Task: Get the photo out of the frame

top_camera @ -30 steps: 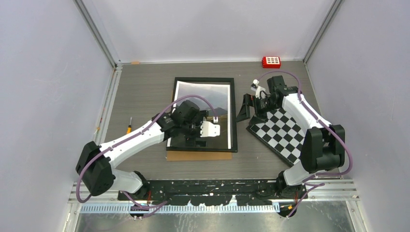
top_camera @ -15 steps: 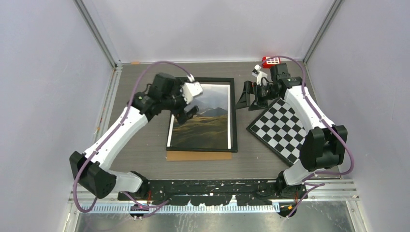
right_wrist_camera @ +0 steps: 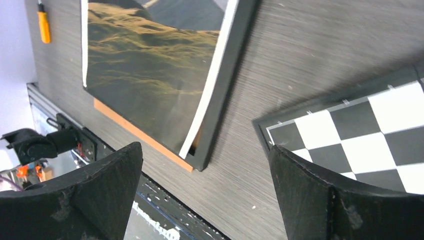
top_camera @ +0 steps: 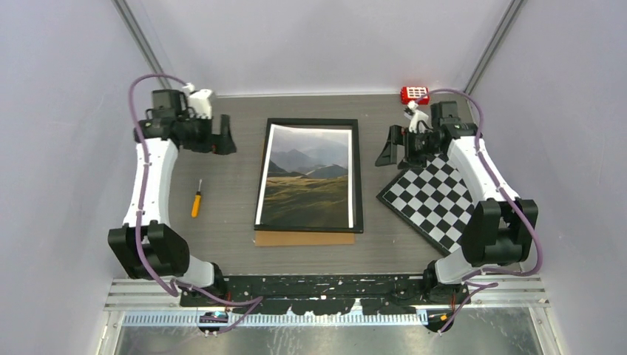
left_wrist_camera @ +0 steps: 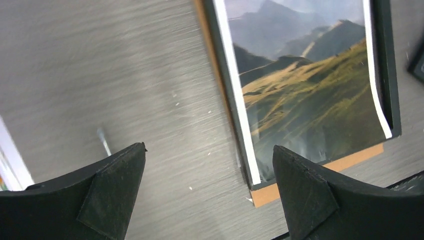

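The photo (top_camera: 307,177), a mountain and green-hill print, lies face up inside the black frame (top_camera: 358,185) in the middle of the table. A strip of brown backing board (top_camera: 303,238) sticks out at the frame's near edge. My left gripper (top_camera: 223,140) is open and empty, left of the frame's far corner. My right gripper (top_camera: 387,150) is open and empty, just right of the frame. The left wrist view shows the photo (left_wrist_camera: 310,85) and the frame's edge (left_wrist_camera: 227,100) ahead of the open gripper (left_wrist_camera: 210,192). In the right wrist view the photo's (right_wrist_camera: 150,65) white edge curls up at the frame (right_wrist_camera: 227,90).
A black-and-white checkerboard (top_camera: 436,200) lies right of the frame, under my right arm. A small orange-handled screwdriver (top_camera: 196,200) lies left of the frame. A red block (top_camera: 415,94) sits at the back right. Grey walls close in on three sides.
My left arm has swung off the photo to the far left of the table, leaving the whole print uncovered. My right gripper has drawn back a little to the right.
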Robot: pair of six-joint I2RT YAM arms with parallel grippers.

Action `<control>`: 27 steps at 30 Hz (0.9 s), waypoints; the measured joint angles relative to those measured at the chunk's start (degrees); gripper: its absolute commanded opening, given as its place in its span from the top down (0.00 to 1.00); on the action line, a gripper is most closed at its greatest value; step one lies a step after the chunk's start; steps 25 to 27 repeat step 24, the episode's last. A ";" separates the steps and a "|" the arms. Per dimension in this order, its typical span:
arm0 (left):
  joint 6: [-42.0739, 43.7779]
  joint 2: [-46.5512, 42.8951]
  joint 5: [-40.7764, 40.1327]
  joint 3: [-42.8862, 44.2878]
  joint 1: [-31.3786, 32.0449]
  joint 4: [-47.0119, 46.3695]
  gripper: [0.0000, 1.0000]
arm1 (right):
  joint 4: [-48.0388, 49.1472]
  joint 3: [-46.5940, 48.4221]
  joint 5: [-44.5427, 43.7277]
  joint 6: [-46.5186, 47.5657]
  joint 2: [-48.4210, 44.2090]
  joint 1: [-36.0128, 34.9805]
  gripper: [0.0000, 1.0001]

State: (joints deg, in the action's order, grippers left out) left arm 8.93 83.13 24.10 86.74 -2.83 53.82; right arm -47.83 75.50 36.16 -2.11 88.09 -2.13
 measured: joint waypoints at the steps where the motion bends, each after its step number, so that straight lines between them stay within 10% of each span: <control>1: -0.42 0.02 0.74 -0.26 -2.47 0.39 0.00 | 0.79 -1.60 -0.26 0.00 -0.76 1.38 0.00; 10: 1.09 0.00 1.60 -9.05 -14.05 1.44 0.00 | 4.92 -13.44 -2.16 -0.22 -3.56 11.50 0.00; 27: 1.29 -0.35 -2.89 -19.89 -16.37 -0.07 0.00 | 9.57 -21.42 -3.26 -1.31 -5.14 13.99 0.00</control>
